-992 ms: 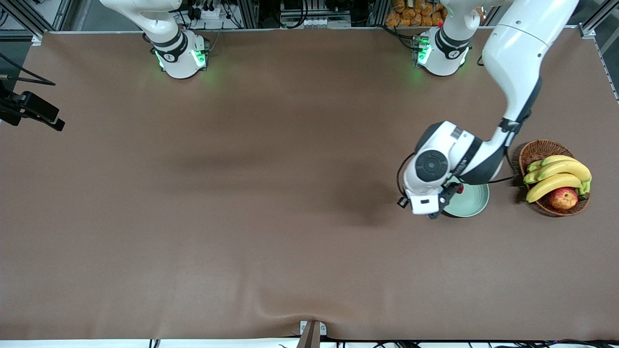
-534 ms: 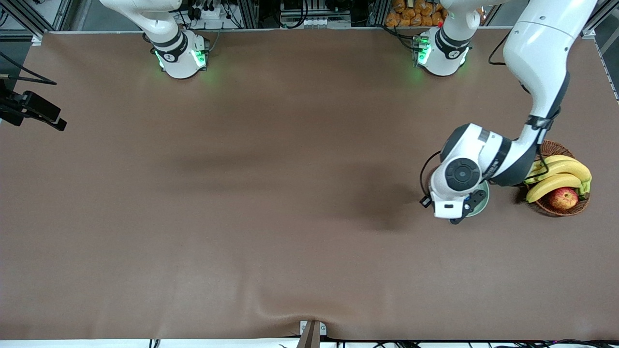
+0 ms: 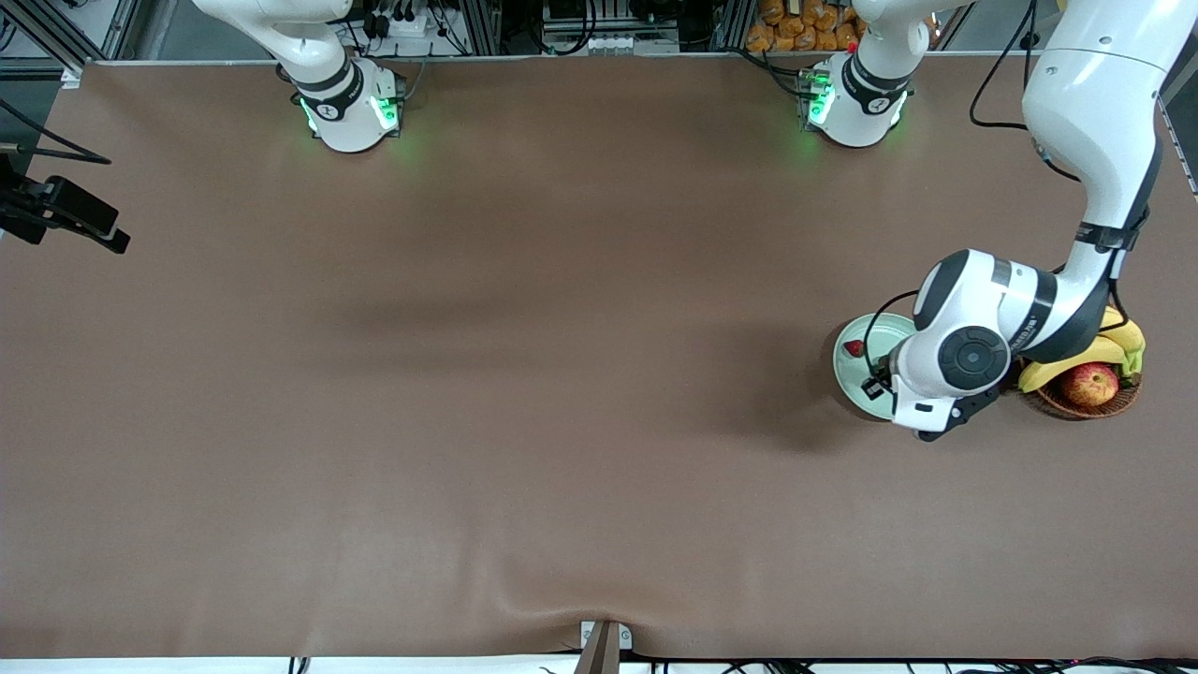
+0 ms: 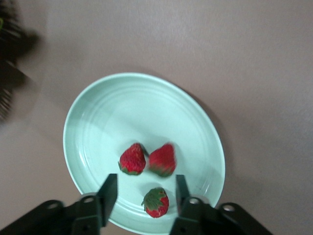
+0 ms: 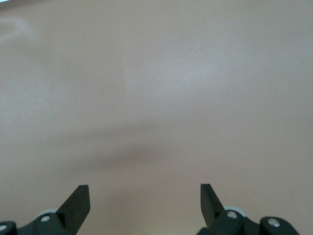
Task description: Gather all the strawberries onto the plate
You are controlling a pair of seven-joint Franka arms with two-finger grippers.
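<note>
The plate [image 4: 146, 112] lies on the brown bench [image 3: 468, 374] toward the left arm's end, just beside the wicker basket [image 3: 1086, 404], on the side toward the right arm's end; the basket holds bananas [image 3: 1118, 348] and a red-yellow apple [image 3: 1090, 382], partly covered in the front view by the left arm's wrist. All three strawberries lie in the plate, as the left wrist view shows: two sit side by side near the dish's middle, one [image 4: 132, 159] just beside the other [image 4: 163, 159], close enough that they may touch, though I cannot tell; the third strawberry [image 4: 156, 202] lies apart from the pair, nearer the rim, its green top turned up toward them. In the front view only one berry [image 3: 854, 348] shows, near the plate's rim [image 3: 847, 384] toward the right arm's end; the rest of the dish is hidden under the arm.

The left gripper [image 4: 144, 193] hangs over the plate, directly above the third strawberry; its fingers [image 4: 108, 192] are parted and released, one on each side of that berry and clear of it, gripping nothing. The right arm waits at its own end; the right gripper [image 5: 145, 200] shows at the left edge of the front view; in the right wrist view its fingers [image 5: 78, 200] stand spread wide over bare bench, with nothing between them.
</note>
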